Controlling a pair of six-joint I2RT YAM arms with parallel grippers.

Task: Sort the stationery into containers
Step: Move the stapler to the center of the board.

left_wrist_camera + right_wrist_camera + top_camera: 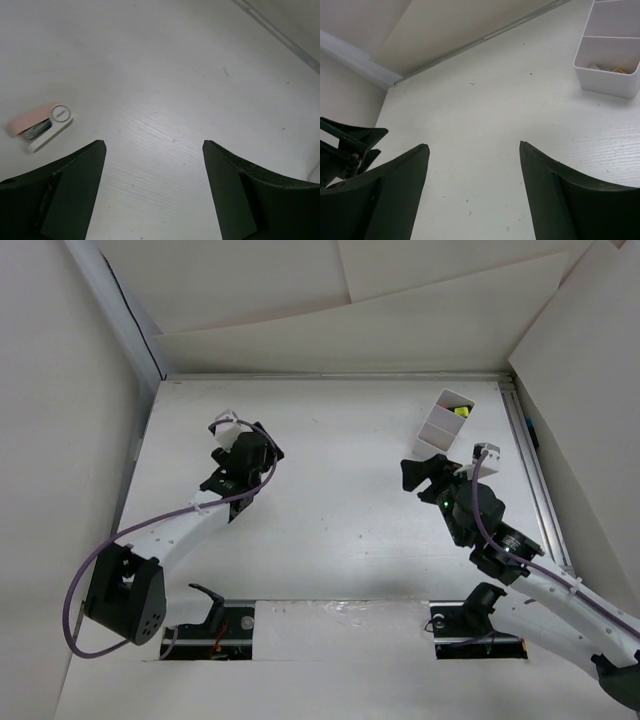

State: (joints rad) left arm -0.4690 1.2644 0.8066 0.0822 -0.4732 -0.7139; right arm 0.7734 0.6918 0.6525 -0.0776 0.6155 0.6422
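Note:
The pale divided tray [436, 432] stands at the far right of the table. A small yellow thing [461, 411] lies in one compartment; I cannot tell what it is. In the right wrist view the tray [607, 82] is at the upper right, with pale and yellow bits [611, 68] in its near compartment. No highlighter marker shows clearly in any view. My right gripper [425, 473] [474, 146] is open and empty just in front of the tray. My left gripper [264, 446] [154, 145] is open and empty above the bare table at the left.
A small pink and white stapler [42, 126] lies on the table ahead and to the left of my left gripper. White walls enclose the table. A metal rail [530, 470] runs along its right edge. My left arm [345, 147] shows at the right wrist view's left edge.

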